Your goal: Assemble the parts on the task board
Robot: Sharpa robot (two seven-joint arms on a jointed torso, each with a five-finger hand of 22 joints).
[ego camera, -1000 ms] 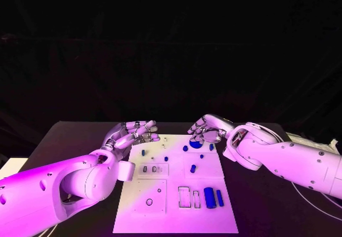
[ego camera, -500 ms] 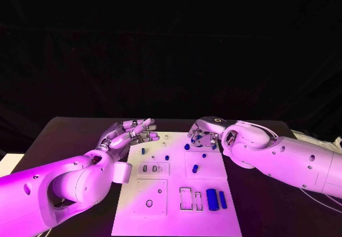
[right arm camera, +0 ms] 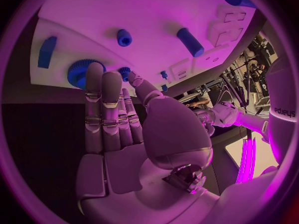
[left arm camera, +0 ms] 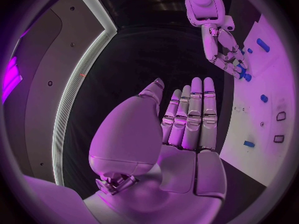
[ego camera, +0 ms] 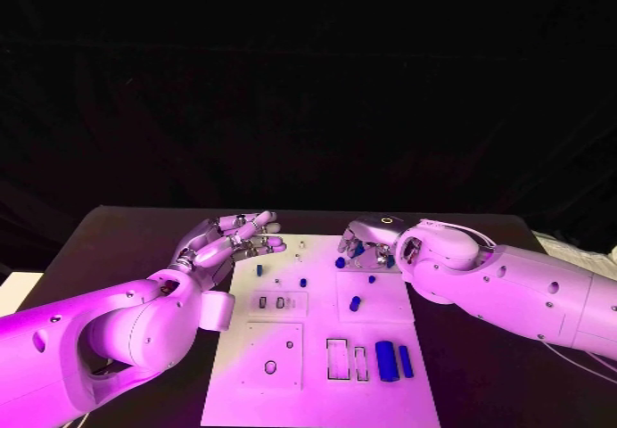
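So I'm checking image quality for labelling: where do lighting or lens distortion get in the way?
Head view: magenta light tints the task board, black backdrop featureless. Left wrist view: fisheye bends the board's edge. Right wrist view: same bending; the blue gear stays legible.

Matt white plastic-looking task board [ego camera: 322, 357], smooth blue plastic-looking parts [ego camera: 384, 359] with a slight sheen, one toothed-rimmed blue part [right arm camera: 79, 72], matt black desk [ego camera: 128, 241], glossy smooth arm shells [ego camera: 514, 294], metallic segmented fingers [left arm camera: 193, 114] on the left robot hand [left arm camera: 181, 134]
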